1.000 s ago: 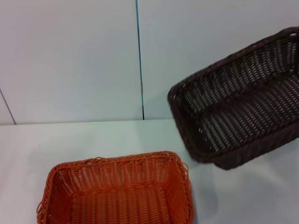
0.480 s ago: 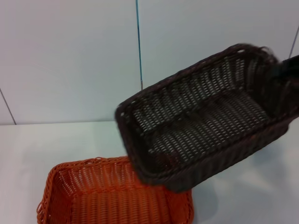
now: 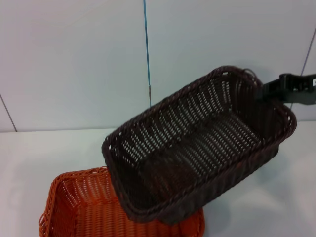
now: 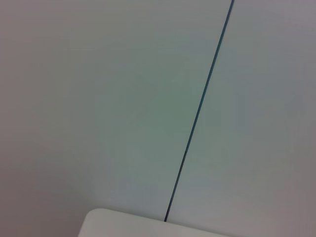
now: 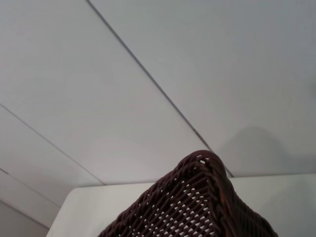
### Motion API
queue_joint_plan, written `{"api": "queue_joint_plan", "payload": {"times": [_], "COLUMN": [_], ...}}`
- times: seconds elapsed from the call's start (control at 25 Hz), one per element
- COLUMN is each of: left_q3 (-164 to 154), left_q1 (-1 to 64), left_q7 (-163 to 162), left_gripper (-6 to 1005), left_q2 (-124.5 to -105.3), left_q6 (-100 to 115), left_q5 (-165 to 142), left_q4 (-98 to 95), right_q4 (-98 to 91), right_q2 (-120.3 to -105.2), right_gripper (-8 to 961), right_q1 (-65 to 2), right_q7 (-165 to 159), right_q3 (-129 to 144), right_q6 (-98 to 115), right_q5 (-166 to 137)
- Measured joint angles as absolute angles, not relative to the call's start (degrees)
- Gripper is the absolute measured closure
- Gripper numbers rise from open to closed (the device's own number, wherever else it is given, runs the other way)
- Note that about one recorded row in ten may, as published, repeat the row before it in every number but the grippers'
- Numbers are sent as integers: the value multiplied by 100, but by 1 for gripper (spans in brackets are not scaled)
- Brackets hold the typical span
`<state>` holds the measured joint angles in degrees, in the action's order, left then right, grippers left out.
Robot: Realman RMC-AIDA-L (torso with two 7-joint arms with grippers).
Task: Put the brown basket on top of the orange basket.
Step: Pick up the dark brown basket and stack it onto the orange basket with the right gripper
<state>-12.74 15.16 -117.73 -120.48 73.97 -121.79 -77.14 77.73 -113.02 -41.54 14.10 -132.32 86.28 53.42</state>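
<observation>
The brown basket (image 3: pixel 197 148) is held off the table (image 3: pixel 54 153), tilted, with its open side facing up and toward the head camera. Its lower left end overlaps the right rear part of the orange basket (image 3: pixel 81 210) in the head view. Whether the two baskets touch cannot be told from this view. The higher far right end of the brown basket meets the right gripper (image 3: pixel 276 90) at the braided rim.

The right gripper enters from the right edge of the head view as a dark body. It has hold of the rim near the middle of the right end of the brown basket. The fingers are open only slightly, around the rim.

The orange basket stands upright on the white table at the lower left of the head view. Its left rim and the left part of its rear rim remain in sight, while its right rear corner is covered by the brown basket.

The right wrist view shows one corner of the brown basket (image 5: pixel 197 207) close up, with the table edge and wall panels behind it.

The left gripper appears in no view. The left wrist view shows only the wall (image 4: pixel 98 98) and a table corner.
</observation>
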Motion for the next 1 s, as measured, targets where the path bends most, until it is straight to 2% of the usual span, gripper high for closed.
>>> {"api": "queue_joint_plan", "payload": {"times": [0.28, 0.6, 1.0], "left_q3": [-1274, -1274, -1274], "left_q1": [1514, 1535, 1546], "left_q7": [-11769, -11768, -11768], "left_gripper": [339, 338, 339], "left_q2": [-12035, -12036, -12040], "left_q6": [7411, 7418, 7401], "left_q5": [-12182, -12182, -12182], "left_q4": [-7736, -7738, -7719], "right_q4": [7778, 7795, 7510], "right_q2": [-11617, -11845, -11905], "right_gripper": [765, 765, 765], "right_q1": [-3879, -3458, -2975], "right_q7": [1485, 1591, 1700], "right_q3": [-13224, -13199, -12618], "right_q6": [8589, 8131, 7526], "right_q5": [5446, 5948, 6739]}}
